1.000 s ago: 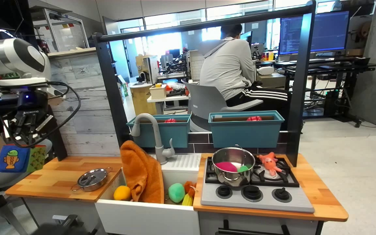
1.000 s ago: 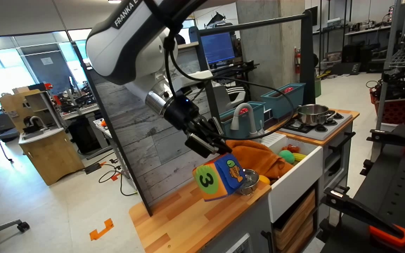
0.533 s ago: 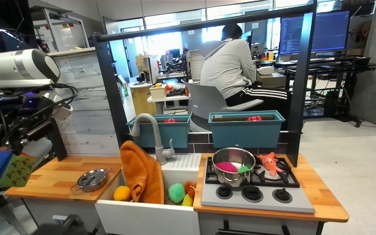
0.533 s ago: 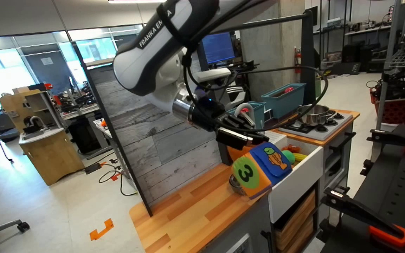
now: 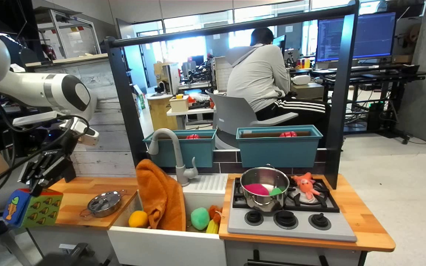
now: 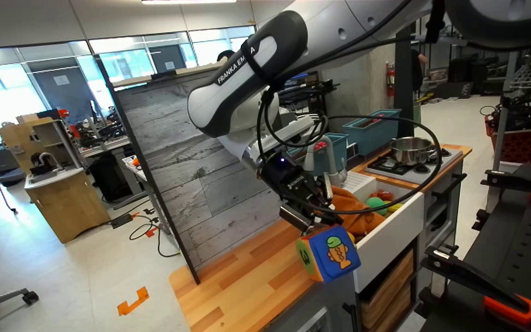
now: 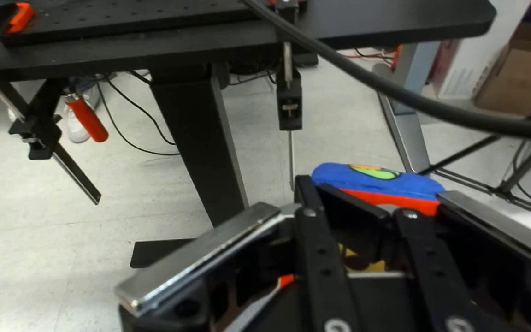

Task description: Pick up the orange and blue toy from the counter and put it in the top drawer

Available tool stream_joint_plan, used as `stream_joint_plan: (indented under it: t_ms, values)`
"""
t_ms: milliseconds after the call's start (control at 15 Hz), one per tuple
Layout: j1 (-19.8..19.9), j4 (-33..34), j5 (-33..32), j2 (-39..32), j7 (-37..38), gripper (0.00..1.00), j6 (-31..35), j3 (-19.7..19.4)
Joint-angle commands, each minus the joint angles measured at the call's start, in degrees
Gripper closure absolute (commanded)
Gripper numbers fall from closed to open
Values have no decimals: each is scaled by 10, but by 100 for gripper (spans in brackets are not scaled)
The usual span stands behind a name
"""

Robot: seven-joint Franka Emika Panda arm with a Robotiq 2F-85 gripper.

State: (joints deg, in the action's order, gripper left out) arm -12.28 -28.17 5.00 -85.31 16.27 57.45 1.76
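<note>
The orange and blue toy is a soft cube [image 5: 43, 210] with a blue fish face and a green face. In an exterior view its blue fish face [image 6: 338, 254] and part of an orange side show. My gripper [image 5: 35, 189] is shut on the cube's top and holds it in the air by the front left edge of the wooden counter [image 5: 73, 190]. In the wrist view the blue and red edge of the toy [image 7: 378, 181] sticks out past the fingers [image 7: 309, 196], which hide the rest. The tall drawer unit and its top drawer are out of view.
A small steel pan [image 5: 105, 204] stands on the counter beside the white sink [image 5: 166, 242], which holds an orange cloth [image 5: 163, 195] and toy fruit. A grey plank wall [image 6: 242, 203] rises behind. A black table [image 7: 155, 50] with clamps stands opposite; a loose cable [image 6: 437, 157] loops from the arm.
The arm has swung across with the toy still in the gripper. The toy hangs lower and has turned, showing more of its fish face in an exterior view.
</note>
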Motion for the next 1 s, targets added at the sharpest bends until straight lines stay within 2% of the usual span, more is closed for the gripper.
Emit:
stream_joint_plan:
  t_ms: [0,267,933]
  values:
    - [30,7,67,0,93,99,13,29]
    - [62,0,138,0,153,99,-9,57]
    - [135,-46,299,0,271,99,4,118]
